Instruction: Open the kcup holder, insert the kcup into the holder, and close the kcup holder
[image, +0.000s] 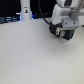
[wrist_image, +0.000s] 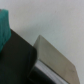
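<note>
Table (image: 30, 55) matt, smooth, pale; tool (image: 64, 36) glossy white plastic, black parts.

The big pale surface (image: 30, 55) is bare from the middle out to 6, 7 and 9 o'clock in the exterior view, so there is lots of room to pass there. At 2 o'clock the arm and its gripper (image: 63, 36) fill the space. At 11 o'clock a tall white post stands in the way, with dark stuff along the back edge. Close to the wrist, a grey block (wrist_image: 55, 57) and a green thing (wrist_image: 4, 25) crowd in
</note>
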